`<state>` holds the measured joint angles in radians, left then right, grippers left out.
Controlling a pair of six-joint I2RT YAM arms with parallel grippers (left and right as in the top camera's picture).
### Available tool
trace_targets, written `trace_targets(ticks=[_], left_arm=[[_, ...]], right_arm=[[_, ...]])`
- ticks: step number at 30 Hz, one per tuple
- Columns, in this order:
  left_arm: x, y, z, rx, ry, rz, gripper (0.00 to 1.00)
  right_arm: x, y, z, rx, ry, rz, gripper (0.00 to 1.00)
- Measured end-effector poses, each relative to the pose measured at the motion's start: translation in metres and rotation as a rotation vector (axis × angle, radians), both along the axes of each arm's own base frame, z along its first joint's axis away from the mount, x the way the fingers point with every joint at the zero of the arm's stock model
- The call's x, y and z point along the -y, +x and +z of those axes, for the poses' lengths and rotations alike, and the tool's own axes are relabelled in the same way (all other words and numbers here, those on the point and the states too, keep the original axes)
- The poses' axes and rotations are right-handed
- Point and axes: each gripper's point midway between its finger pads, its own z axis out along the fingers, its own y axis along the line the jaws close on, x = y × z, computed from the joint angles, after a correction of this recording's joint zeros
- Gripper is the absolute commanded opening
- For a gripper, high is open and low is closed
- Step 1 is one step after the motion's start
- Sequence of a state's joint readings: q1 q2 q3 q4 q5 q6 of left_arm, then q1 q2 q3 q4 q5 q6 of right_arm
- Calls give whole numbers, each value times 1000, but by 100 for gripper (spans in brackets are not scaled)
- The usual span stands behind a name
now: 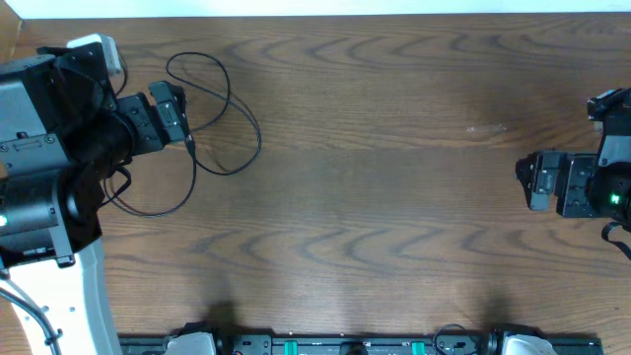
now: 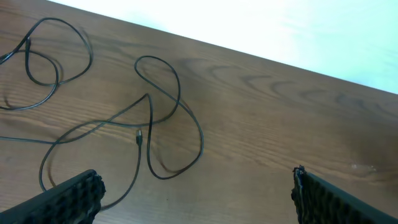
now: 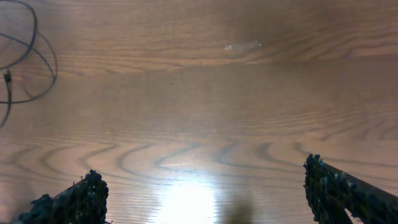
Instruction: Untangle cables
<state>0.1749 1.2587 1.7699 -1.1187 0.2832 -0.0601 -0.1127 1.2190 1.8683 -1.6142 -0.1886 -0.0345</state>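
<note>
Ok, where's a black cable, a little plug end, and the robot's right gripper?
black cable (image 2: 202,142), left wrist view, right bend of its loop.
plug (image 2: 139,137), left wrist view, its middle.
right gripper (image 3: 202,173), right wrist view, midway between its open fingertips.

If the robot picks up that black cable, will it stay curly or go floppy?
Probably floppy: the black cable lies in loose curls on the table, so it would likely droop. It looks thin, so probably light. Its loops cross, so lifting one part may drag the rest.

Black cables (image 1: 258,138) looped on table (image 1: 394,217) beside left tool (image 1: 175,113); right tool (image 1: 530,182) well apart.
</note>
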Motion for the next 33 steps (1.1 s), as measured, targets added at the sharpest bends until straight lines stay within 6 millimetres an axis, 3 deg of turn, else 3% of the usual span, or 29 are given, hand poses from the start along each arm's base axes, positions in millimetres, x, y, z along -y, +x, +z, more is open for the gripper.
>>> trace_targets(ticks=[4,9,17,24,33], left_arm=[[0,0,0,0,0,0,98],[0,0,0,0,0,0,98],[0,0,0,0,0,0,98],[0,0,0,0,0,0,98],[0,0,0,0,0,0,98]], right_arm=[[2,12,8,59,-15,3,99],[6,46,28,249,-48,12,99],[5,62,27,569,-105,49,99],[-8,63,-8,795,-145,122,99],[-24,42,-88,950,-144,181,99]])
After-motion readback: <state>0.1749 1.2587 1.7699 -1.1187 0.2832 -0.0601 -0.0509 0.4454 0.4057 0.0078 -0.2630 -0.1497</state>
